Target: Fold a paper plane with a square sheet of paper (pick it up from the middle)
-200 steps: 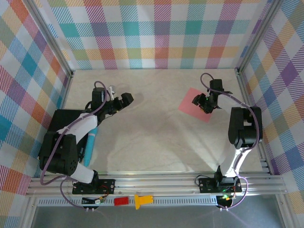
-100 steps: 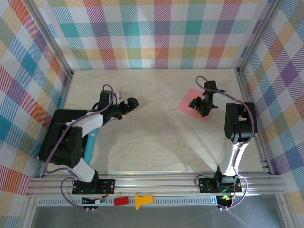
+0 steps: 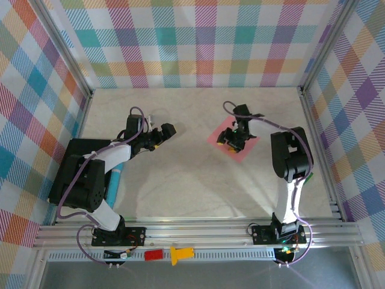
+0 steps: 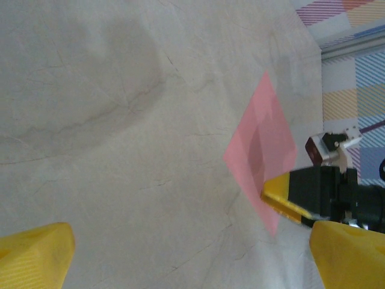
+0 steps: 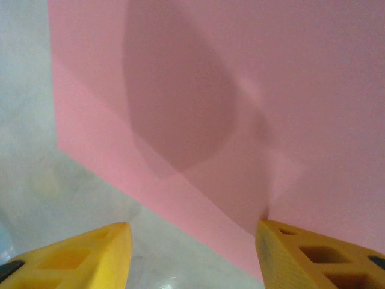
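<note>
Right end effector (image 3: 232,139) hangs low over the square sheet of paper (image 3: 240,154), its jaws partly apart and clamping nothing. In the right wrist view one fingertip (image 5: 313,250) sits at the sheet's edge and the other stands over the bare surface (image 3: 192,180), so the paper's border runs between them. The sheet lies at about 2 o'clock from the middle of the surface. It is mostly flat, with one faint diagonal line across it that could be a soft crease or only shadow.

By my reading the task has barely begun: no fold is made, no point is formed, and the paper is not yet lifted from its middle. Every fold of the plane remains.

The right arm reaches forward and bends toward 11 o'clock, wrist pitched down onto the sheet. Left end effector (image 3: 162,131) sits at about 10 o'clock, jaws fully wide and empty, well apart from the paper and aimed toward it at 3 o'clock. Its wrist camera looks across the surface at the sheet.
</note>
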